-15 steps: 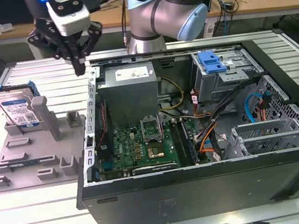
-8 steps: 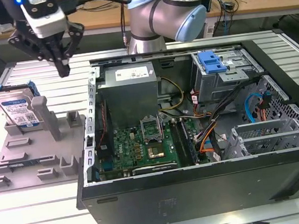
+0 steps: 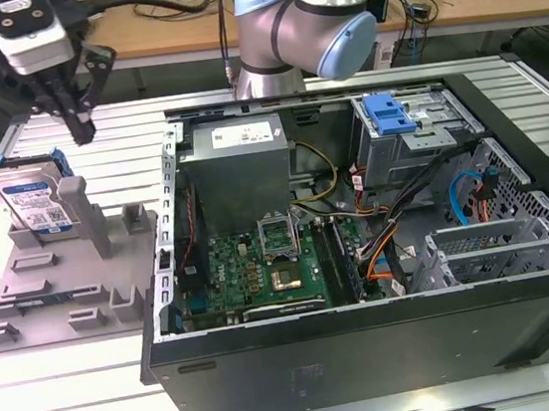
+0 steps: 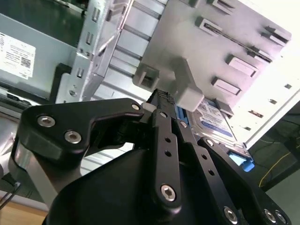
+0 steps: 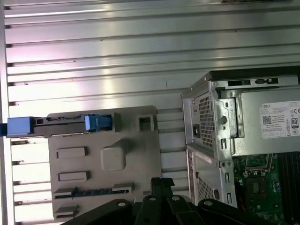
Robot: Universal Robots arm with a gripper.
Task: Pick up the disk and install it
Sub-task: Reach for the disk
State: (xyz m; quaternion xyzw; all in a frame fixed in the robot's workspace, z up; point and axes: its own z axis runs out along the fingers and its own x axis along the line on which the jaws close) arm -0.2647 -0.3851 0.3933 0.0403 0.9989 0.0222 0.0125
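The disk [image 3: 33,200] stands on edge in a slot at the back of a grey holder plate [image 3: 64,286], at the exterior view's left. Its label faces forward and blue rails frame it. My gripper [image 3: 81,127] hangs in the air above the holder, a little to the exterior view's right of the disk and apart from it. Its black fingers are shut together with nothing between them. In the second wrist view the fingertips [image 4: 161,97] point toward the holder, with the disk [image 4: 213,117] beyond. In the first wrist view the disk [image 5: 61,123] shows edge-on.
An open computer case [image 3: 372,344] lies at the exterior view's right, with its power supply [image 3: 239,165], motherboard and cables showing. A metal drive cage with a blue latch piece [image 3: 388,113] sits at its back. Grey posts [image 3: 80,214] rise from the holder plate.
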